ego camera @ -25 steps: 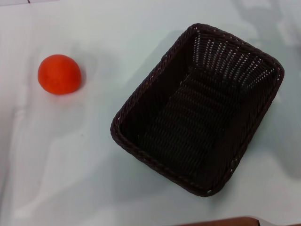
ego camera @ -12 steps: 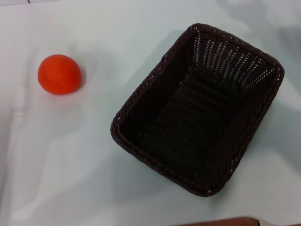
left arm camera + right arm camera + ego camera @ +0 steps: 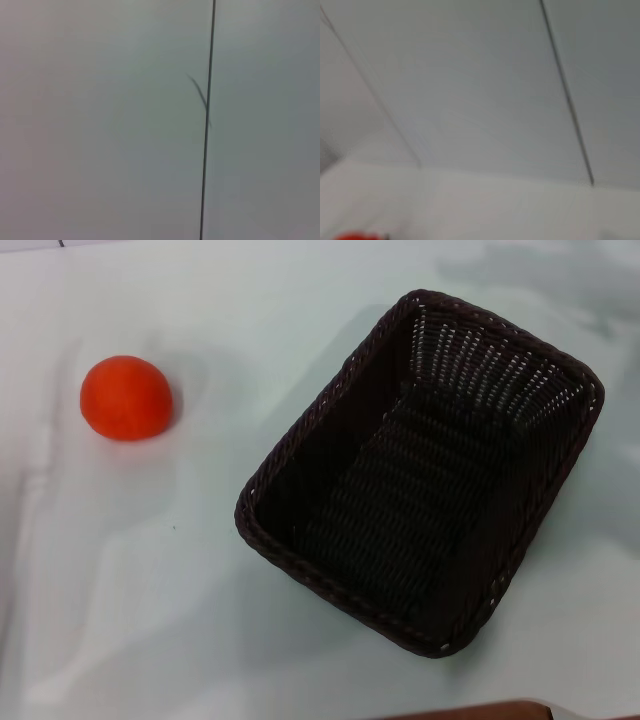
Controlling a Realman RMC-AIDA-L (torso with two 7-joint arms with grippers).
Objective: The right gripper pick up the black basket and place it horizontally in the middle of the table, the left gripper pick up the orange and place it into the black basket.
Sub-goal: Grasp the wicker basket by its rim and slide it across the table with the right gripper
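The white table (image 3: 200, 620) is carrying two things in the head view. The black basket (image 3: 425, 475) is sitting on its right half, turned at a slant so that one short end is pointing toward the far right and the other toward the near centre; its woven floor is showing bare. The orange (image 3: 126, 398) is resting on the left side, well apart from the basket, with open tabletop lying between them. Soft shadows are falling across the glossy surface around both. A brown strip (image 3: 480, 710) is showing at the table's near edge.
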